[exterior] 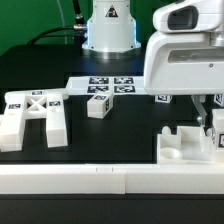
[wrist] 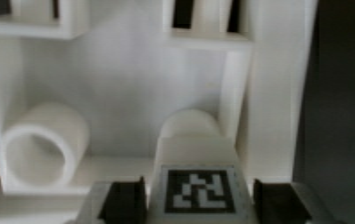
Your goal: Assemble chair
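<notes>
Black table (exterior: 120,135) carries X-braced frame (exterior: 35,115), small block (exterior: 97,106), marker board (exterior: 78,84) and white chair part (exterior: 178,148).

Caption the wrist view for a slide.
Fingers closed on a tagged white chair part, close to a larger white chair piece.

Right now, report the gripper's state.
Gripper: closed, fingers holding a white tagged chair part.

Frame (exterior: 35,115): on table (exterior: 125,130), exterior view's left.
Block (exterior: 98,105): between frame and seat, just before marker board (exterior: 105,84).
Seat (exterior: 185,148): exterior view's right, front.
Tagged part (wrist: 200,190): in gripper (wrist: 199,203), over seat.
</notes>
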`<state>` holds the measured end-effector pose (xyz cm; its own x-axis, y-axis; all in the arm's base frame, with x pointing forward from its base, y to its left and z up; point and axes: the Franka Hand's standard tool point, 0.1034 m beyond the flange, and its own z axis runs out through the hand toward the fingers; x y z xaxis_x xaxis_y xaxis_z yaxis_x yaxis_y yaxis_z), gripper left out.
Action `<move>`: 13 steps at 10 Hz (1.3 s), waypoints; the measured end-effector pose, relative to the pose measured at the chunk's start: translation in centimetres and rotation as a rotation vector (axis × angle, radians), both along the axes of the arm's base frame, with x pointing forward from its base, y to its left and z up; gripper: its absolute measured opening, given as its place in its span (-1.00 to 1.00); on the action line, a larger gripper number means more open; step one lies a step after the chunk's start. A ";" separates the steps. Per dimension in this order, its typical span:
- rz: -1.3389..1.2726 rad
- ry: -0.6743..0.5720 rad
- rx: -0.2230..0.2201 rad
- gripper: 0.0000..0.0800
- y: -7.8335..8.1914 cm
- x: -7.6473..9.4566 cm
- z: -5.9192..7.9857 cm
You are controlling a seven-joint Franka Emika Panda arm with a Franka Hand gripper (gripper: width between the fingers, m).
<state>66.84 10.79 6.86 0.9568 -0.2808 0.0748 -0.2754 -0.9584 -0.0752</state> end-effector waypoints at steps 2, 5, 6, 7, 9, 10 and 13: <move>-0.161 0.010 0.020 -0.28 0.3 -0.1 0.0; -0.383 0.024 0.044 -0.28 0.5 -0.1 -0.1; -0.479 0.029 0.053 -0.28 0.6 -0.1 -0.1; -0.530 0.032 0.058 -0.28 0.7 -0.1 -0.1; -0.505 0.030 0.055 -0.28 0.7 -0.1 -0.1; -0.473 0.029 0.052 -0.03 0.7 -0.1 -0.1; -0.240 0.014 0.029 0.53 0.5 -0.1 0.0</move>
<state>66.77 11.31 6.84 0.8633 -0.5021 0.0504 -0.4963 -0.8629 -0.0958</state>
